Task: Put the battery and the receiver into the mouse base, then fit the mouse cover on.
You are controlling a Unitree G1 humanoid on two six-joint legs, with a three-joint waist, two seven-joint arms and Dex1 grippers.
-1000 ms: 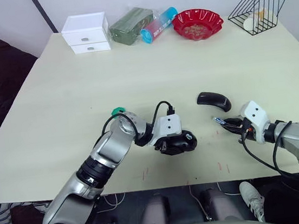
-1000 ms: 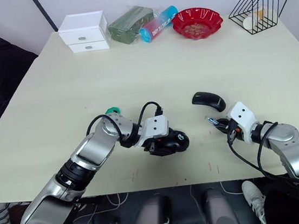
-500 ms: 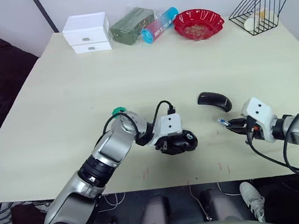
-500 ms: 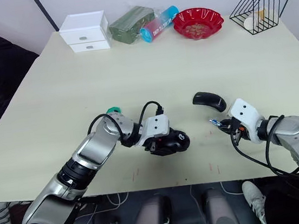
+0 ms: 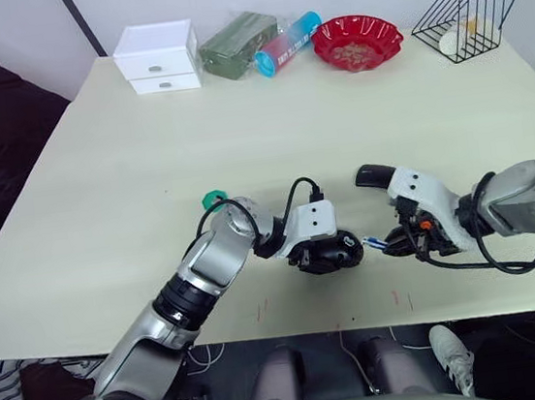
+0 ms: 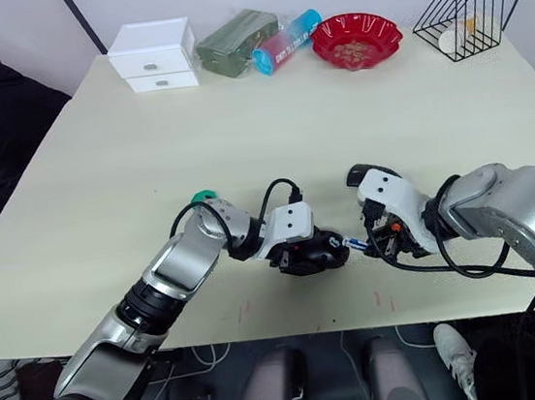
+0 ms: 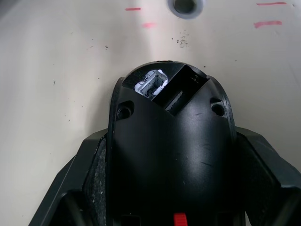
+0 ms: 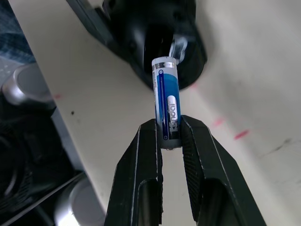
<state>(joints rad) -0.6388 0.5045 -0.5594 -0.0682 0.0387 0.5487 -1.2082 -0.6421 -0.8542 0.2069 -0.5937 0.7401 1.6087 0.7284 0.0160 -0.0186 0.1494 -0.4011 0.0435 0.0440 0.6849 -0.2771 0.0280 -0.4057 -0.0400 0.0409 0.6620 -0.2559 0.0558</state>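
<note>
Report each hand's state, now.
Left hand: closed on the mouse base, holding it on the table.
Right hand: closed on the battery, its free end pointing at the mouse base.

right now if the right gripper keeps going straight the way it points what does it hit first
Most likely the mouse base, held in the left gripper. The battery in the right gripper points at it, tip nearly touching; the exact gap is unclear.
</note>
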